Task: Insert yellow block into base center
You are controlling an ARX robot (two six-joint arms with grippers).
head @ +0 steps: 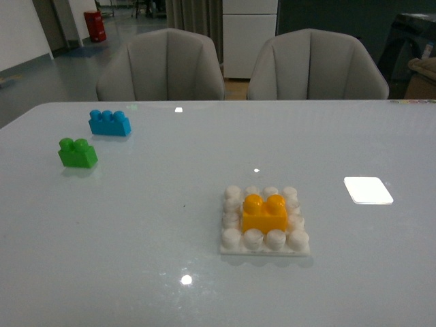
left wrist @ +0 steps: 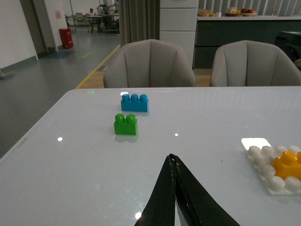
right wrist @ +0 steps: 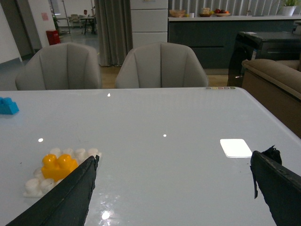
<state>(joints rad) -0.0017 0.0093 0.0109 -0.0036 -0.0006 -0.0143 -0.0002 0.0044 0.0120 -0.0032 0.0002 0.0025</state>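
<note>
The yellow block point(head: 265, 213) sits on the middle studs of the white base point(head: 264, 246), ringed by white studs, on the table right of centre. Neither gripper shows in the front view. In the left wrist view the block point(left wrist: 288, 165) and base point(left wrist: 263, 165) lie at the right edge; my left gripper point(left wrist: 172, 157) is shut and empty, over bare table well apart from them. In the right wrist view the block point(right wrist: 58, 166) sits on the base point(right wrist: 35, 185) beside one finger of my right gripper point(right wrist: 174, 162), which is wide open and empty.
A green two-stud brick point(head: 77, 152) and a blue three-stud brick point(head: 110, 122) stand at the far left of the table. A bright glare patch point(head: 368, 190) lies right of the base. Two grey chairs point(head: 161, 67) stand behind the table's far edge.
</note>
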